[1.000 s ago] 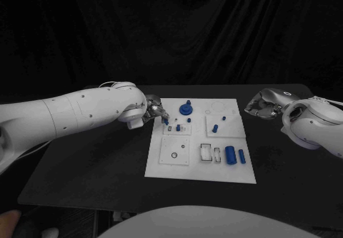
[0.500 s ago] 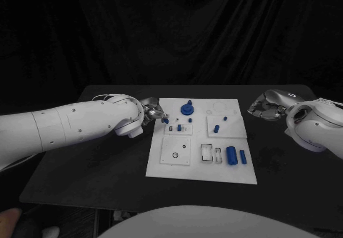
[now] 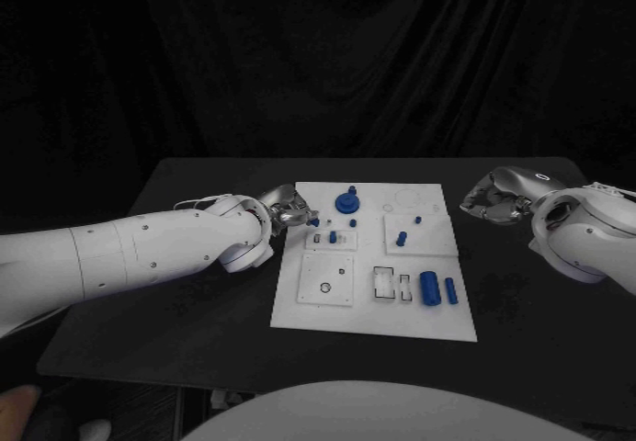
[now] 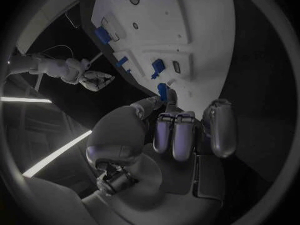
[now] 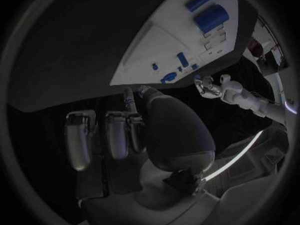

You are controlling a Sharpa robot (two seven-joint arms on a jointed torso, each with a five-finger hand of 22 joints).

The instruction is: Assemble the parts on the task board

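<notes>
The white task board [image 3: 318,308] lies in the middle of the black table. My left hand [image 3: 284,208] is at the board's left edge and pinches a small blue piece [image 3: 314,220] just above the board; the left wrist view shows that blue piece [image 4: 162,91] at the fingertips [image 4: 170,101] over the task board [image 4: 187,20]. On the board stand a blue round part with a peg [image 3: 347,202], small blue pegs [image 3: 399,239], and two blue cylinders [image 3: 428,286]. My right hand [image 3: 486,200] hovers off the board's far right corner, fingers curled in, holding nothing.
The board has a square plate with a round hole [image 3: 326,287] and rectangular slots [image 3: 383,281] near its front. Bare black table [image 3: 198,312] lies to the left, right and front of the board. A dark curtain hangs behind the table.
My left forearm has swung lower and nearer to me, while its hand stays at the board's left edge with the blue piece, shifted slightly toward the board. The right hand has not moved.
</notes>
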